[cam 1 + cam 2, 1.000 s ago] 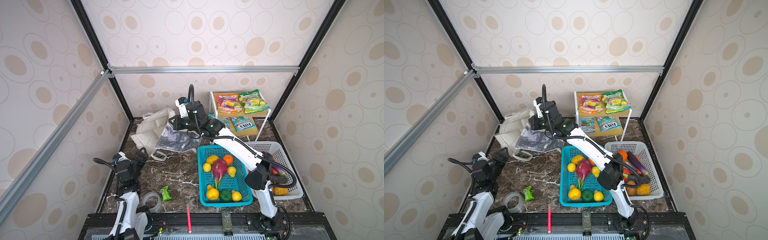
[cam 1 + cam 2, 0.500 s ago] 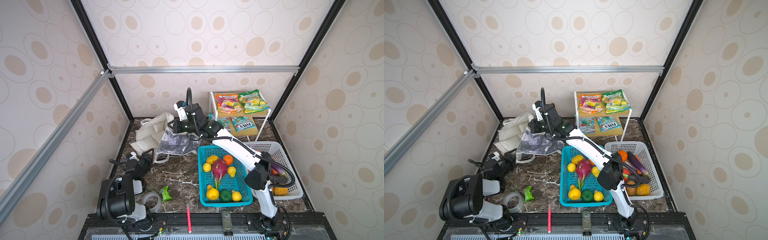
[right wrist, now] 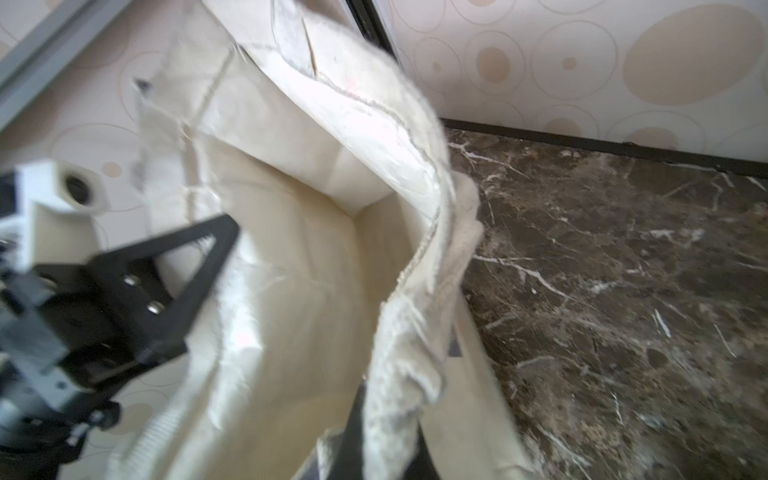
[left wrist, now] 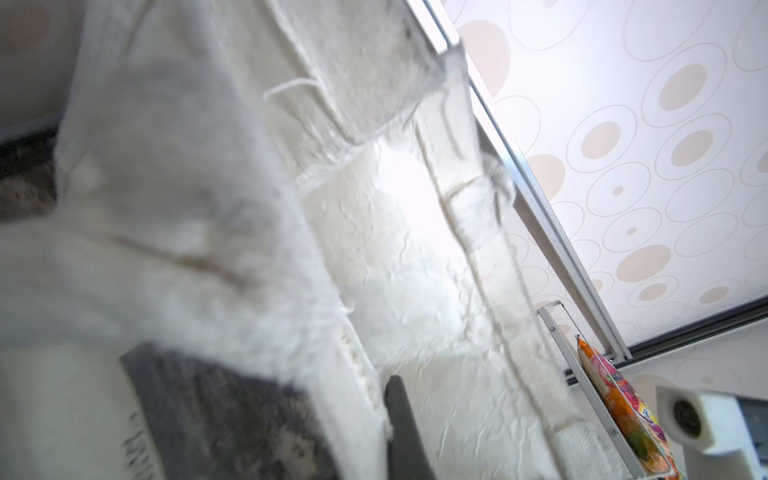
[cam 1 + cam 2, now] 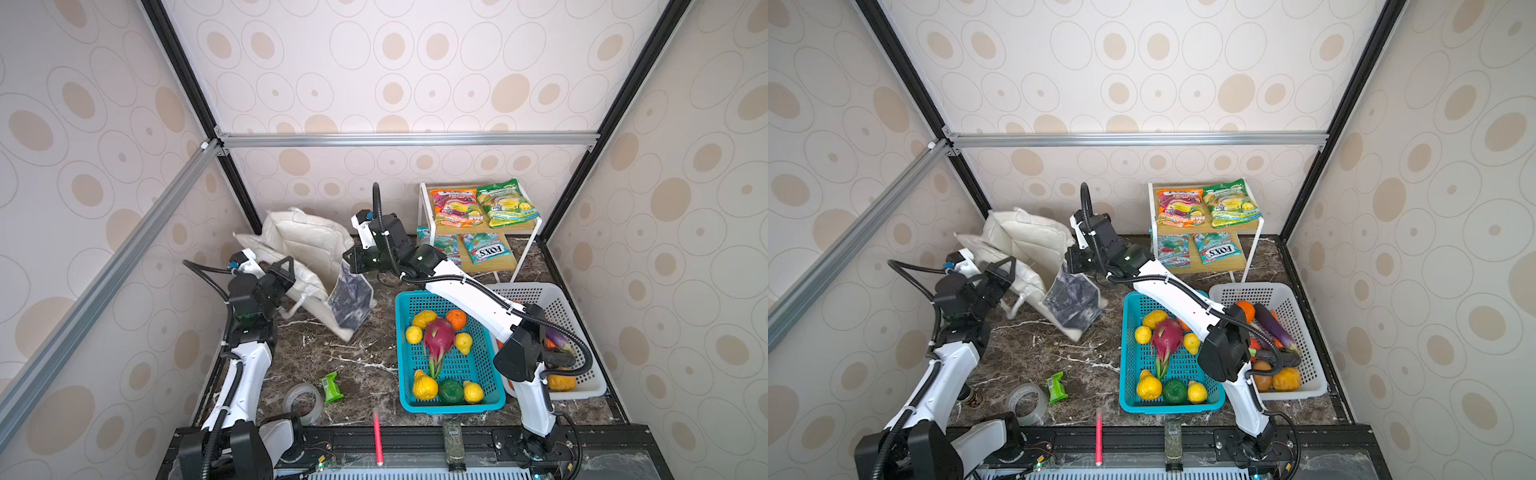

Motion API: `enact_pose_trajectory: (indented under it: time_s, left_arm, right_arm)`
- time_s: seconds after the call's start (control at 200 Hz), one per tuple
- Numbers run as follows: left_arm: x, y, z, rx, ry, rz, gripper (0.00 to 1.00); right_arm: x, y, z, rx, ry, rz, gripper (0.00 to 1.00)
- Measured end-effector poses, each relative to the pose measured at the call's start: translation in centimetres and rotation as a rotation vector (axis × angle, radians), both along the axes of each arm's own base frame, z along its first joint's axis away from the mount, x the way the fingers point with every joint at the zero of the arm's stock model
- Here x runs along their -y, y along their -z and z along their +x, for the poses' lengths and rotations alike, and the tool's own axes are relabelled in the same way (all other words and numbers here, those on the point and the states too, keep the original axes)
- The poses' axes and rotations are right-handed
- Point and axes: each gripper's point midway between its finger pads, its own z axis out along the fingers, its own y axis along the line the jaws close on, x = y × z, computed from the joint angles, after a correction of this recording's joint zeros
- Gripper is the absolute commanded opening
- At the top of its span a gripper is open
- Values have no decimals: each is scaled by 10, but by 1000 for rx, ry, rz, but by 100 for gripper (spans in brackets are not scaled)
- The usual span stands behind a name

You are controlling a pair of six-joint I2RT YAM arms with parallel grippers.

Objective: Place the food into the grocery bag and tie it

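The cream canvas bag (image 5: pixel 309 245), frayed at the rim and crinkly-lined, sags open at the back left of the veined marble counter (image 5: pixel 332 357). The left claw (image 5: pixel 287 266) and right claw (image 5: pixel 349 268) each clamp shut on its rim.

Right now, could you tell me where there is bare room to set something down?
The barest patch is the marble table between the grocery bag, the teal basket and the tape roll beside the green packet. The right is crowded: the white basket sits beside the teal one.
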Motion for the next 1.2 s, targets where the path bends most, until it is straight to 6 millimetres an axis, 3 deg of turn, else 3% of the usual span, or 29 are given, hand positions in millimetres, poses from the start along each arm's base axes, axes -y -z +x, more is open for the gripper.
enact_pose_trajectory:
  time_s: [0.11,0.26,0.335,0.38,0.465,0.55,0.6,0.715,0.855,0.94,1.05,1.2]
  left_arm:
    - [11,6,14,-69,57,71,0]
    - [46,62,19,-248,176,104,0]
    - [59,78,17,-297,223,115,0]
    - [64,81,15,-308,241,123,0]
    - [66,85,13,-320,259,145,0]
    - [67,88,12,-336,271,163,0]
    - [69,88,11,-340,279,174,0]
    - [71,84,11,-335,290,193,0]
    - [72,81,11,-331,296,200,0]
    - [73,81,11,-330,300,200,0]
    - [75,81,10,-329,305,203,0]
    - [75,82,10,-331,303,209,0]
  right_arm:
    - [15,12,-9,-7,39,-48,0]
    - [29,26,-25,-12,70,-101,0]
    - [31,36,-34,-20,68,-118,1]
    - [31,42,-40,-29,61,-128,12]
    - [29,49,-47,-37,50,-145,49]
    - [33,49,-46,-7,46,-180,69]
    - [36,44,-43,4,54,-194,77]
    - [49,17,-31,41,47,-206,78]
    - [56,-33,10,107,48,-146,77]
    - [53,-41,32,127,37,-137,77]
    - [35,-16,46,104,-9,-169,76]
    - [28,53,55,7,-36,-286,77]
